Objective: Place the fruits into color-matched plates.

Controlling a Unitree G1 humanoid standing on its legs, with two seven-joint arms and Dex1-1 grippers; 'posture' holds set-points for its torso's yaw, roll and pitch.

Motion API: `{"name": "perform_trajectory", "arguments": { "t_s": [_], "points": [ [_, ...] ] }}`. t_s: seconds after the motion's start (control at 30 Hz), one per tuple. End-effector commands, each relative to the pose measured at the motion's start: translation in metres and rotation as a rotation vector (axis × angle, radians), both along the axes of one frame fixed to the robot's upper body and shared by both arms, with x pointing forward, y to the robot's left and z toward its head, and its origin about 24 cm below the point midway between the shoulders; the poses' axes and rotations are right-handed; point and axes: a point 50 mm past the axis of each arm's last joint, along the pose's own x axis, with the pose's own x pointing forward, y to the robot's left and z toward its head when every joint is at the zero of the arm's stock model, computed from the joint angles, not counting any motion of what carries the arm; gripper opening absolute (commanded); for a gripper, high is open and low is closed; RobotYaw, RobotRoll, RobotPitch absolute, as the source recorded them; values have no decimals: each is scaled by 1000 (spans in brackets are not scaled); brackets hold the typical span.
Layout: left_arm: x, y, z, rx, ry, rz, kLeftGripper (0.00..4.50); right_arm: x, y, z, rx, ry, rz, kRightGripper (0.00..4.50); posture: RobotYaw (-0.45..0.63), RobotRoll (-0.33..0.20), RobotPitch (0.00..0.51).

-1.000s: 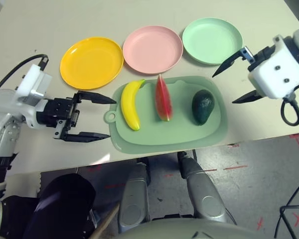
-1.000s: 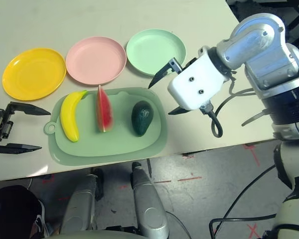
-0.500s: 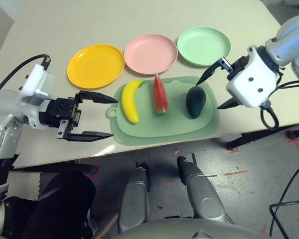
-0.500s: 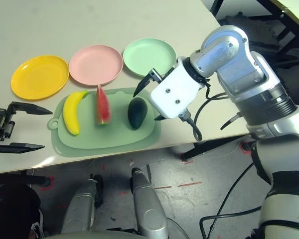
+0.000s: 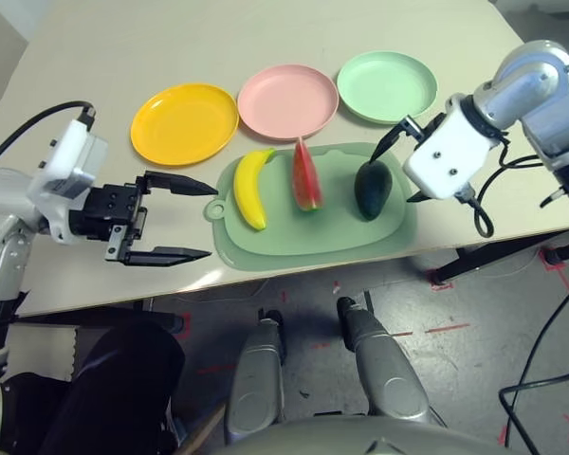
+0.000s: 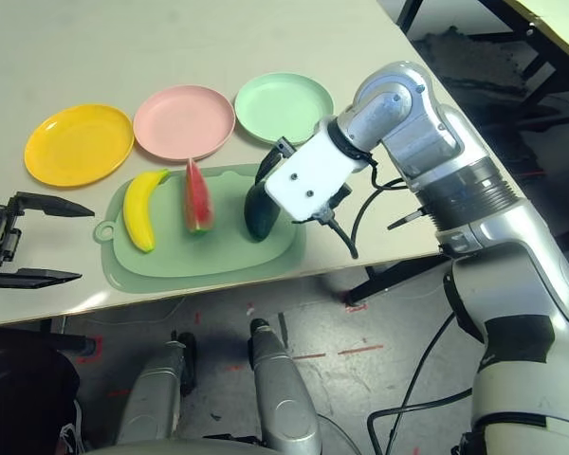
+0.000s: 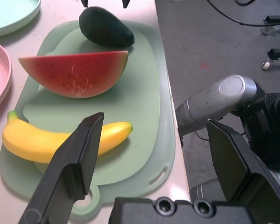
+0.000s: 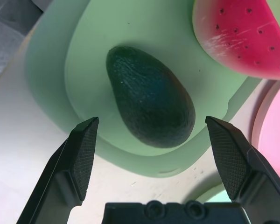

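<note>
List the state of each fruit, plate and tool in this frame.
Banana: lying on the mat, untouched.
Watermelon: on the mat, untouched.
Avocado: on the mat, between the right tool's open fingers, not gripped.
Yellow plate: empty.
Pink plate: empty.
Green plate: empty.
Left tool: open, holding nothing, beside the mat.
Right tool: open, holding nothing, around the avocado.
</note>
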Motion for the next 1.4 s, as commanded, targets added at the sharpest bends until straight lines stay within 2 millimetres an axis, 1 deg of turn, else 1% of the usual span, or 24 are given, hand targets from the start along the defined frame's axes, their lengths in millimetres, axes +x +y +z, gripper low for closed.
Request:
{"name": "perform_trajectory", "arguments": {
  "t_s": [0.03,0.37,0.77,1.23,1.4],
  "points": [
    [-1,3,3,19,-3,24,4476,1,1,5,-5,-30,5,4500,-8,0,300],
    [2,3,-1,47,-5,68,4476,-2,5,-7,-12,18,15,4500,-9,0,305],
    [3,6,-2,56,6,91,4476,-13,14,-8,7,73,40,4500,-5,0,306],
    [1,6,-3,69,12,80,4476,-8,17,-13,-3,61,18,4500,-5,0,314],
    [0,7,-5,114,11,73,4476,-5,19,-14,-2,63,3,4500,-3,0,316]
  ]
}}
